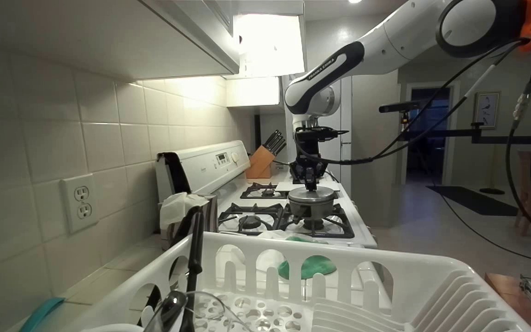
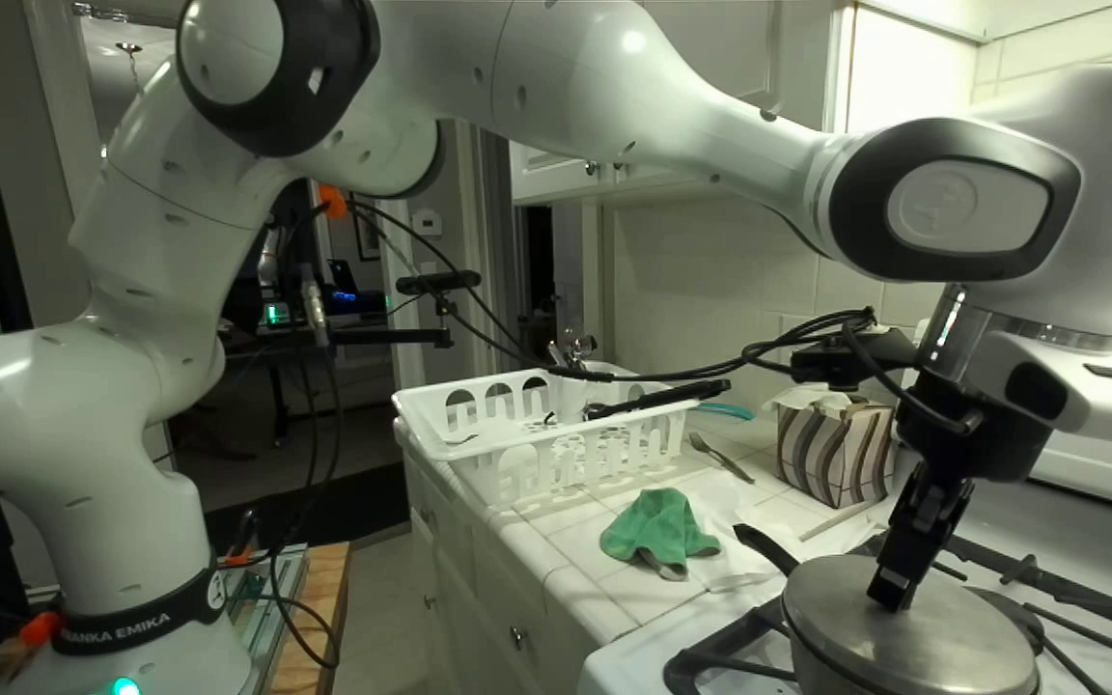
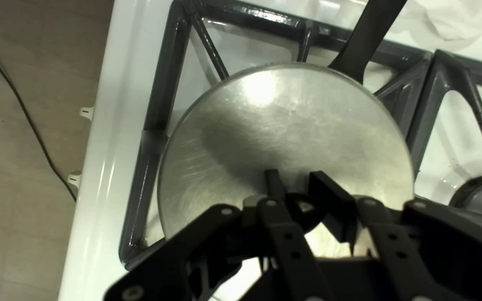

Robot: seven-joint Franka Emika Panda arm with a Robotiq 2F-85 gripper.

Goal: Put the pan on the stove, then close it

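Already the pan [image 1: 311, 210] sits upright on a burner grate [image 3: 162, 92] of the white stove [image 3: 103, 125], at the front corner nearest the dish rack [image 1: 422, 265], its black handle [image 3: 368, 42] pointing toward the counter [image 2: 566, 536]. A metal lid [image 3: 341, 133] covers it, lying level on the rim as far as can be seen, so the pan's inside is hidden. On the tiled counter, the dish rack holds a black-handled utensil [image 1: 195, 244], leaning over the edge, among other pieces too jumbled to name. Near it stands a striped tissue box [image 2: 836, 458] with white tissue [image 2: 817, 398] poking from its top; past the stove, in an exterior view, a wooden knife block [image 1: 259, 165] carries several black-handled knives [image 1: 275, 142]. As for the gripper [image 3: 296, 179], it points down at the lid, jaws only a knob's width apart: in the wrist view its fingers [image 3: 273, 182] stand on either side of the lid's dark knob [image 3: 306, 209] and look clamped on it. Whether the fingertips also touch the lid's flat metal cannot be told.
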